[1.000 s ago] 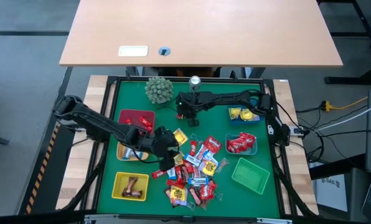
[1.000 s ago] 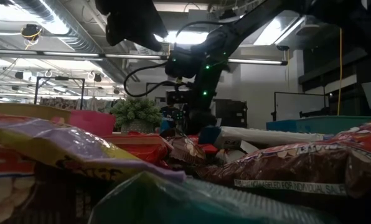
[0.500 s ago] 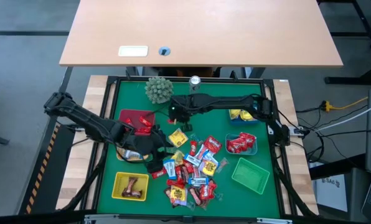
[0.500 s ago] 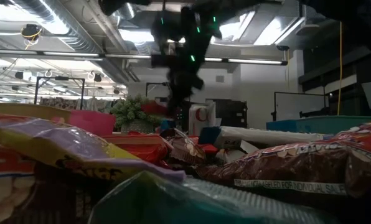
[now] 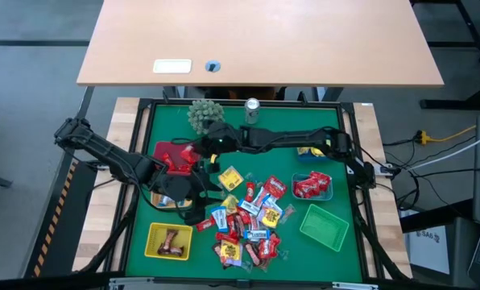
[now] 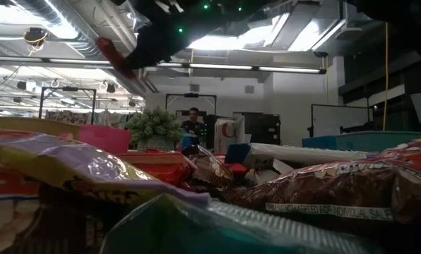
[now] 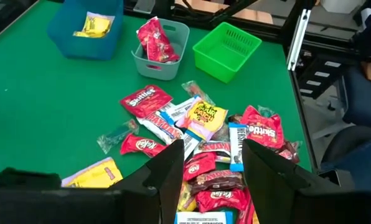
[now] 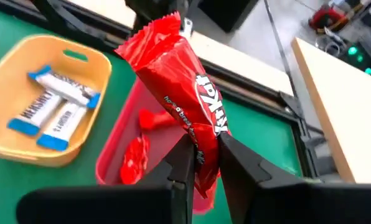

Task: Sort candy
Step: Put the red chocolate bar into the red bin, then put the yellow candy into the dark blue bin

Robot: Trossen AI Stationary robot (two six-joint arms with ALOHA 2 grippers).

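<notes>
KitKat bar (image 8: 184,118), pinched by its tail in the right fingers (image 8: 201,163) above the red basket (image 8: 118,163), could slip free; left fingers (image 7: 211,169) gape empty.

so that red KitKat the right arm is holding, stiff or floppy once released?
Likely fairly stiff: the KitKat stands straight above the right end effector without drooping. Probably light and slippery, given its glossy crinkled wrapper.

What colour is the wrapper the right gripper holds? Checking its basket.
Red wrapper, clearest in right wrist view.
</notes>
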